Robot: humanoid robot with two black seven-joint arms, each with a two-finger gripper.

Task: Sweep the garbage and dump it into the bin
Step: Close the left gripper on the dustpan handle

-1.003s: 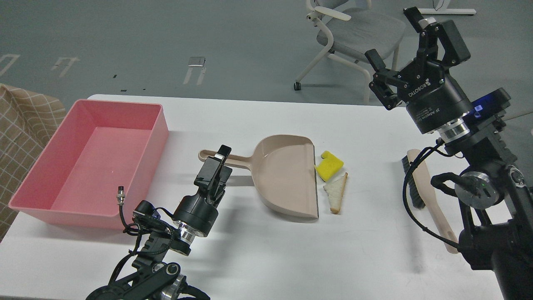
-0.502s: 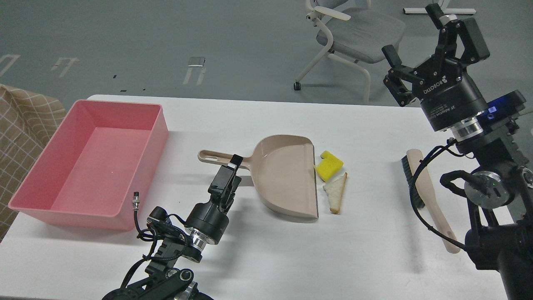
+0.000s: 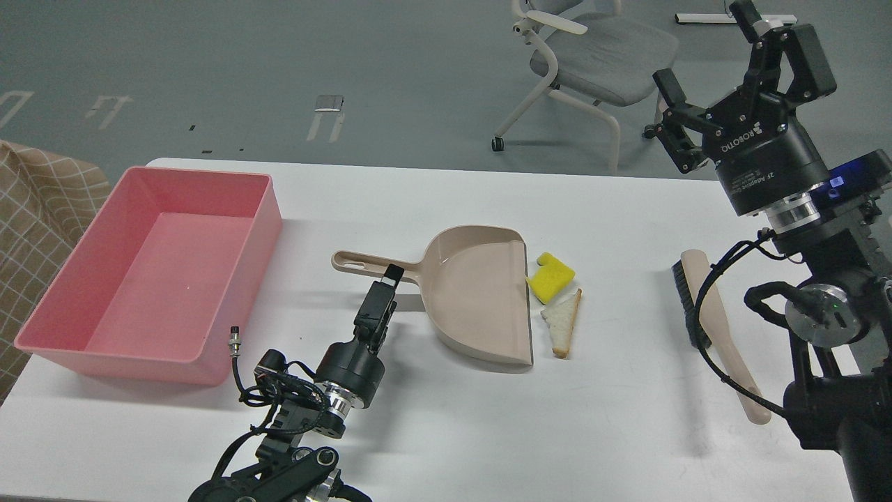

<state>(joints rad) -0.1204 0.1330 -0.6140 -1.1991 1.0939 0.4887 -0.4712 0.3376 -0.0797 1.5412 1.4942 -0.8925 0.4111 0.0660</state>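
**Now: left arm at dustpan handle, brush unclaimed**

Head view. Currently the left gripper [image 3: 387,279] hangs over the near side of the long handle of the beige plastic dustpan [image 3: 481,293]; seen end-on and dark, so I cannot tell whether its fingers are parted. Handle axis runs left–right, its free end pointing left toward the large shallow pink plastic bin [image 3: 150,272], which sits well apart at the left of the white table [image 3: 488,418].

Garbage lies just right of the pan's open lip: bright yellow notched sponge block [image 3: 550,277] farther, triangular white bread slice with brown crust [image 3: 563,321] nearer, the two touching or nearly so.

Right gripper [image 3: 718,66], fingers spread and holding nothing, is raised far above the beige-handled black-bristled brush [image 3: 711,328], whose long axis runs near–far.

Judgement: the right arm is nearer the brush; the sweep runs leftward into the pan.
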